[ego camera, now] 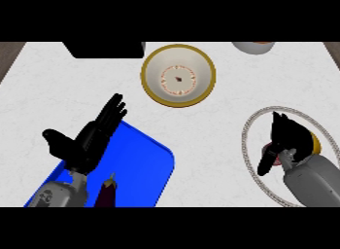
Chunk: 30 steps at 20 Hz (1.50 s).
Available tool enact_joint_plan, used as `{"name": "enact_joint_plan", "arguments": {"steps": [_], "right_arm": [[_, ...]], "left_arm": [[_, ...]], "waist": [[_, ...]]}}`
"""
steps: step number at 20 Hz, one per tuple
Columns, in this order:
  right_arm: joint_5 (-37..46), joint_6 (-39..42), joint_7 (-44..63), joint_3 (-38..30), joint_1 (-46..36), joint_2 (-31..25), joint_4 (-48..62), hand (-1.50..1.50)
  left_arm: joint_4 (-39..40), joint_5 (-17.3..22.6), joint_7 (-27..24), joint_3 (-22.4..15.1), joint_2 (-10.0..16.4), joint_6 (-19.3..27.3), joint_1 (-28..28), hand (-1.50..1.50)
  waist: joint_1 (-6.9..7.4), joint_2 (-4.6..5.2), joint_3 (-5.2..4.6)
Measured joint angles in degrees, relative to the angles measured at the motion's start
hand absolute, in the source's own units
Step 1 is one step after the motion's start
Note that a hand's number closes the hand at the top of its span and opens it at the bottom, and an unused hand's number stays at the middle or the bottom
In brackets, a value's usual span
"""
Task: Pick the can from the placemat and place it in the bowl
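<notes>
A cream bowl (178, 75) with a yellow rim stands at the back middle of the white counter. At the right lies a round placemat (253, 131) with a beaded edge. My right hand (287, 133) is over it, fingers still open at the can (271, 158). Only a red and white sliver of the can shows left of the wrist, and a lemon's yellow edge to the right. My left hand (90, 138) is open with fingers straight, over a blue board (141, 160) at the left.
A dark purple eggplant (107, 192) lies on the blue board beside my left forearm. A black block (105, 48) sits at the back left, and a white dish (254, 46) at the back right. Wooden floor shows past both counter sides.
</notes>
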Motion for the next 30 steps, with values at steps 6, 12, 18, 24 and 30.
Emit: {"name": "enact_joint_plan", "arguments": {"steps": [6,12,18,24,30], "right_arm": [[3.63,-0.41,-3.06,-2.51,2.32,1.22,1.75,1.50],[9.37,0.30,-6.88,-4.51,2.57,4.29,3.46,1.50],[13.68,1.58,-9.81,-6.84,2.45,6.52,5.57,1.50],[18.73,2.98,-10.49,-6.17,2.11,9.31,4.65,1.50],[22.40,1.77,-12.26,6.58,-5.45,23.39,7.85,1.50]], "left_arm": [[-0.77,-0.60,0.45,0.98,-0.34,-0.93,0.45,0.00],[-1.00,-2.25,1.13,1.87,-2.03,-1.69,0.21,0.00],[-1.13,-3.48,2.03,3.03,-3.14,-2.50,0.40,0.00],[-3.34,-3.36,3.58,4.12,-3.12,-3.95,1.76,0.00],[-2.83,-4.00,3.70,2.01,-4.09,-5.11,0.14,0.00]], "waist": [[0.08,0.00,0.02],[0.12,-0.02,-0.05],[0.14,-0.07,-0.09],[0.23,-0.06,-0.05],[4.26,0.72,0.03]]}}
